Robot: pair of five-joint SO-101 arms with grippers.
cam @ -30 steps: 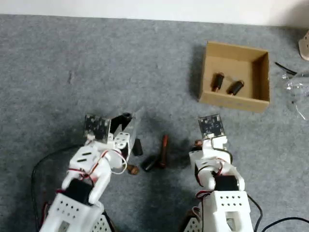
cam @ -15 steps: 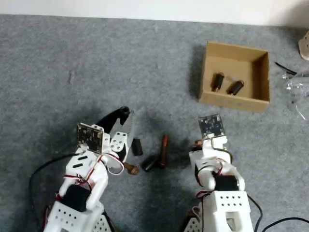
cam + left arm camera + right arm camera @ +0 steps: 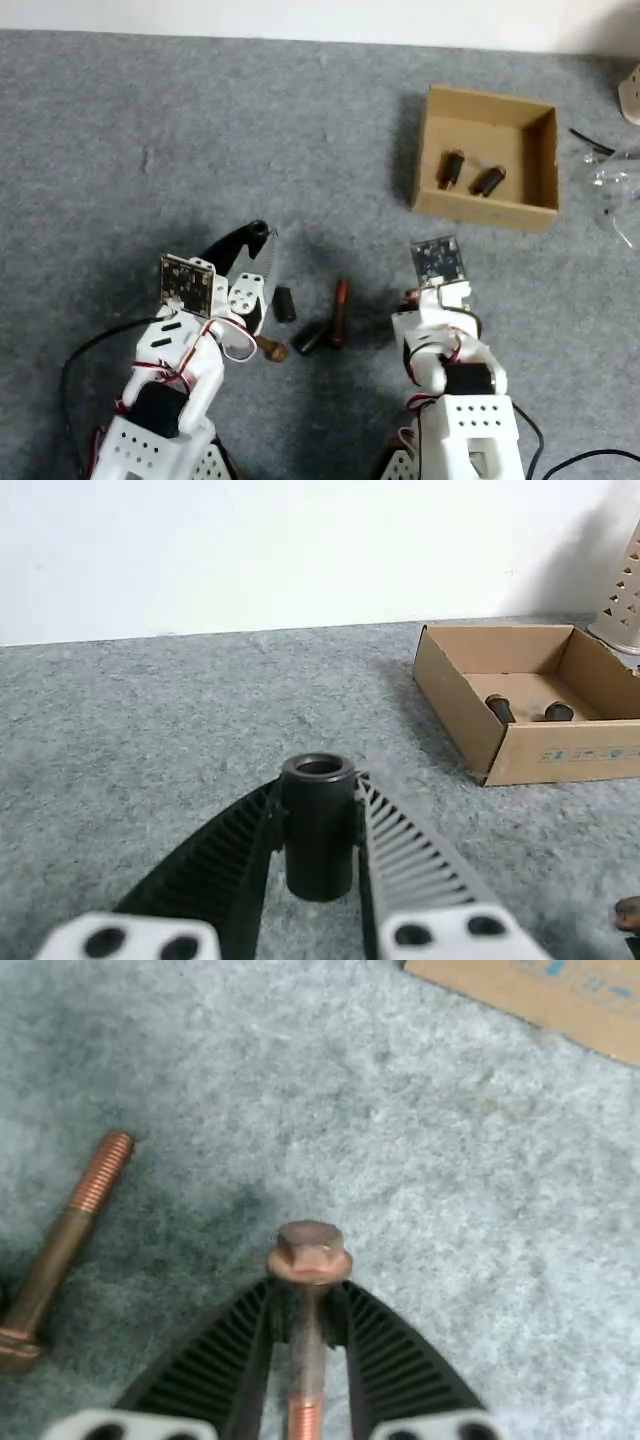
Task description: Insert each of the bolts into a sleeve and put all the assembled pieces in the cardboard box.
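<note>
My left gripper (image 3: 258, 240) (image 3: 318, 785) is shut on a black sleeve (image 3: 318, 830), held upright with its open end up, above the grey carpet. A copper bolt (image 3: 308, 1260) stands head first between the fingers of my right gripper (image 3: 310, 1295) (image 3: 411, 298), which is opening around its shank just over the carpet. Between the arms lie two loose black sleeves (image 3: 285, 304) (image 3: 308, 338), a long copper bolt (image 3: 340, 310) (image 3: 60, 1250) and a second bolt (image 3: 270, 348). The cardboard box (image 3: 480, 210) (image 3: 455, 705) sits at the far right with two assembled pieces (image 3: 452, 168) (image 3: 487, 181) inside.
A clear plastic bag and a black cable (image 3: 610, 170) lie right of the box, with a white object (image 3: 632, 95) at the edge. Grey carpet spreads open to the left and far side.
The left arm tilted its gripper with the black sleeve a little, then held still. The right arm and the loose parts have not moved.
</note>
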